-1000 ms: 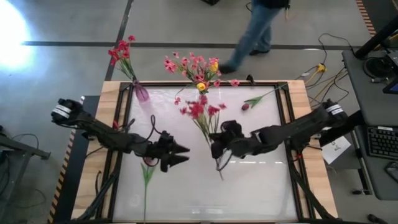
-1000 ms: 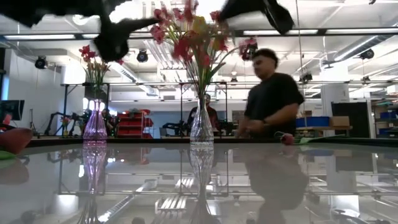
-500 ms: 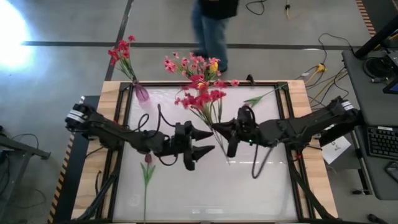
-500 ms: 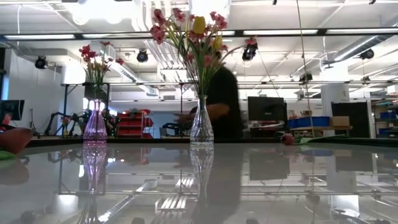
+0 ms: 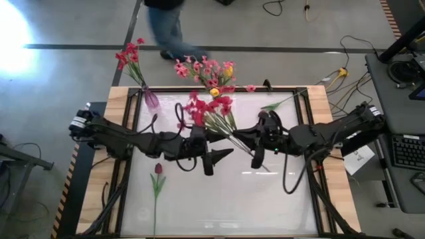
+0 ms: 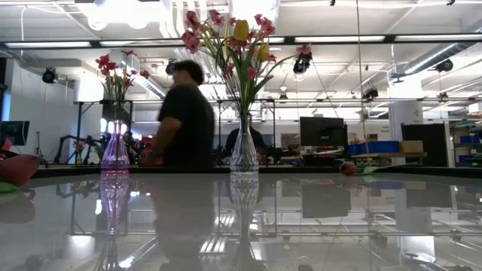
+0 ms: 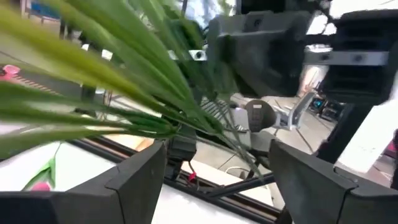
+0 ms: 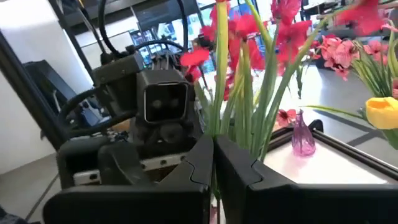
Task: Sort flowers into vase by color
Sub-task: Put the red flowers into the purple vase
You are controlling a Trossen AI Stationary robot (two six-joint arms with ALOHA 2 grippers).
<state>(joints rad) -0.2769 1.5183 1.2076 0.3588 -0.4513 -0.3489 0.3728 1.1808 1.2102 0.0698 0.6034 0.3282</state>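
Observation:
A spray of red blossoms (image 5: 209, 109) on green leafy stems is up in the air over the middle of the table, in my right gripper (image 5: 247, 143), which is shut on it. My left gripper (image 5: 219, 161) is open beside the spray, and in the left wrist view its leaves (image 7: 124, 93) pass between and above the two fingers; whether they touch, I cannot tell. A purple vase (image 5: 151, 99) with red blossoms and a clear vase (image 6: 244, 154) with pink and yellow flowers stand at the far edge. A dark-red bud (image 5: 158, 169) lies on the table. My right gripper (image 8: 214, 155) pinches the bundled green stems (image 8: 219, 124) of the red spray between its two fingers, well below the blossoms. The fingers lie across the stems. The spray is lifted clear of the table, its blossoms (image 8: 242, 28) toward the vases and its stem end (image 5: 264, 168) trailing free.
Another stem with green leaves (image 5: 272, 105) lies near the far right corner, its dark bud (image 6: 347, 168) showing in the low view. A person (image 6: 184, 113) walks past behind the table. Black frame rails and wooden borders (image 5: 119, 119) edge the white top.
My right gripper has lifted the red spray off the table and carried it up and toward the right and far edge; the blossoms now sit closer to the vases. My left gripper has moved right, up to the spray's stems. The person has crossed behind the table.

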